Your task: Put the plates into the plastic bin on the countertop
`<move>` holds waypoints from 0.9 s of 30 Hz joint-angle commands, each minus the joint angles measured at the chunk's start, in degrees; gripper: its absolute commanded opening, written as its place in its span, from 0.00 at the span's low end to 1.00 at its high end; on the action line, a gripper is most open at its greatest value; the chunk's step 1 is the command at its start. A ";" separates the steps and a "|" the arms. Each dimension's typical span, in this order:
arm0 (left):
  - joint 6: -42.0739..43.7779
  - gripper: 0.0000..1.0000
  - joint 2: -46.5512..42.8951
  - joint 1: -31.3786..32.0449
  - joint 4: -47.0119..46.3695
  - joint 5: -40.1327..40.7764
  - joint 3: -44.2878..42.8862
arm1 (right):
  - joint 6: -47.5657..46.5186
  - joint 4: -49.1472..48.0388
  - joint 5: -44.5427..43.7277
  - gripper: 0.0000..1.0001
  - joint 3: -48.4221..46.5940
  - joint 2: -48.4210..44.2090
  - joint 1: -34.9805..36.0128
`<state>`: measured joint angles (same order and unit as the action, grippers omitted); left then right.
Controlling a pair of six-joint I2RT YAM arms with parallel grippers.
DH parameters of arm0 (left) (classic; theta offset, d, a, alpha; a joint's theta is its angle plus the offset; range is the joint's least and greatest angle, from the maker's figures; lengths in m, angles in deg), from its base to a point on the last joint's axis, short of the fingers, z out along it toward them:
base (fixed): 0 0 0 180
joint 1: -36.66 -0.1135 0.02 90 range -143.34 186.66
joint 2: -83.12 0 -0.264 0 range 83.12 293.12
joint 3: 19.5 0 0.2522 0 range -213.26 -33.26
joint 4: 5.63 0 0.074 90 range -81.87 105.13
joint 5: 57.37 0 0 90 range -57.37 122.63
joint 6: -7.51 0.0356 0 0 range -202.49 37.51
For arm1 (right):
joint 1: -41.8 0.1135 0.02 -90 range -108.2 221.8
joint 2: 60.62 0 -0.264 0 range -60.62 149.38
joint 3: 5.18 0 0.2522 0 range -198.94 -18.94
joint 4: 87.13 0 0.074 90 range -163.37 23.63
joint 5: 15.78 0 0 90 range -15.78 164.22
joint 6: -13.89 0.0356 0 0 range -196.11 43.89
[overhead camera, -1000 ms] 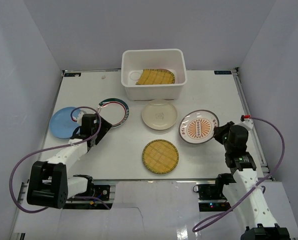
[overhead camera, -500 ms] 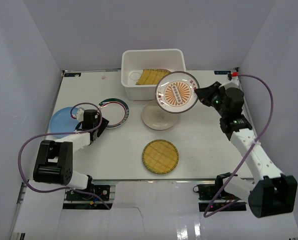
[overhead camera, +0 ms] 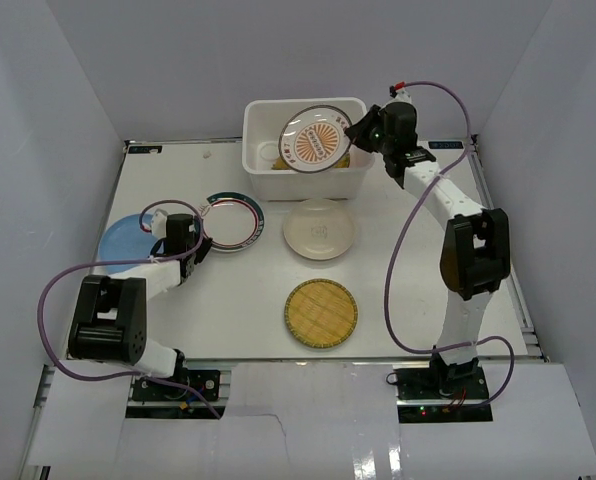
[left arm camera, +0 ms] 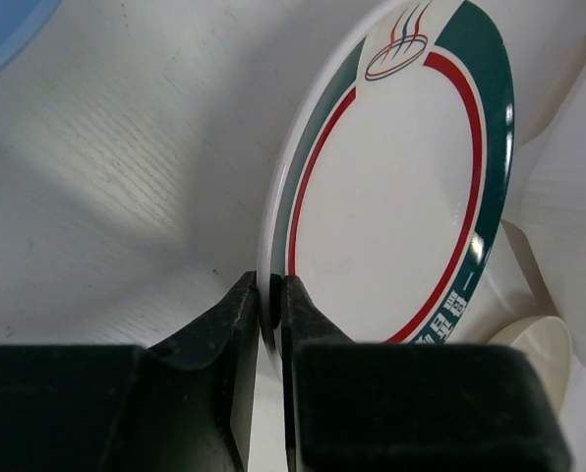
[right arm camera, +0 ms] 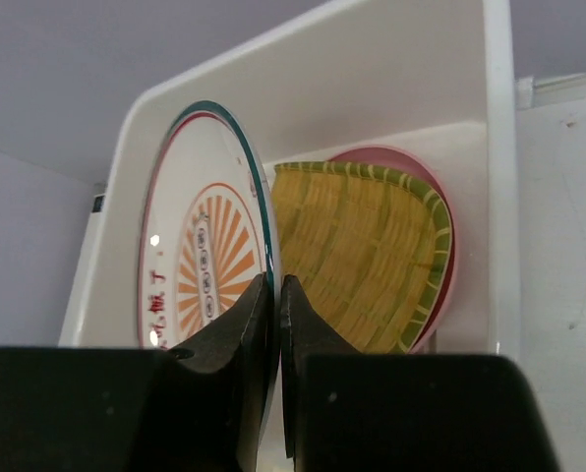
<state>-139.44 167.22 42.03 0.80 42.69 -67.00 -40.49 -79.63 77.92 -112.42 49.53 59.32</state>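
My right gripper [overhead camera: 358, 130] [right arm camera: 276, 295] is shut on the rim of the orange sunburst plate [overhead camera: 314, 140] [right arm camera: 197, 270], holding it tilted on edge over the white plastic bin [overhead camera: 253, 112] [right arm camera: 372, 69]. Inside the bin a woven bamboo disc [right arm camera: 362, 251] leans on a pink plate [right arm camera: 446, 231]. My left gripper [overhead camera: 200, 242] [left arm camera: 273, 305] pinches the near rim of the teal-rimmed white plate [overhead camera: 234, 220] [left arm camera: 401, 197] on the countertop [overhead camera: 408, 290]. A blue plate [overhead camera: 121, 245] [left arm camera: 3, 29] lies left of it. A cream plate [overhead camera: 319, 228] and a second bamboo disc [overhead camera: 321, 313] lie mid-table.
Pale grey panels wall the table on the left, back and right. The right arm stretches along the right side up to the bin's right end. Purple cables loop from both arms. The left arm lies low across the near-left part of the table.
The right arm lifted the sunburst plate from the right of the table and swung it over the bin. The left gripper closed on the teal-rimmed plate's rim.
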 commanded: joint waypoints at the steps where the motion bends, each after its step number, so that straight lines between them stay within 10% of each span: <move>1: 3.77 0.00 -5.15 0.00 3.20 0.84 -0.28 | -0.72 1.68 -1.50 0.08 -6.80 3.56 1.20; 8: 7.28 0.00 -22.87 0.00 10.13 -5.39 1.66 | -5.55 6.00 -0.63 0.75 -14.20 7.19 3.22; 13: 8.87 0.00 -35.30 0.00 18.92 -11.89 -0.71 | -9.68 5.30 -1.07 0.89 -10.08 0.27 3.31; 19: 6.15 0.00 -42.17 0.00 22.19 -20.16 -6.68 | -10.66 -2.07 -0.63 0.79 13.09 -20.17 3.22; 23: 4.39 0.00 -38.76 0.08 19.73 -24.03 -13.79 | -6.97 -9.55 -0.46 0.30 38.93 -36.20 3.22; 27: 2.55 0.00 -30.68 0.43 13.24 -26.85 -20.48 | -6.87 -9.30 4.64 0.17 59.26 -49.47 3.31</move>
<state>-134.06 132.42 42.12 21.74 20.46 -82.19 -47.64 -87.35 79.32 -61.38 4.00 62.66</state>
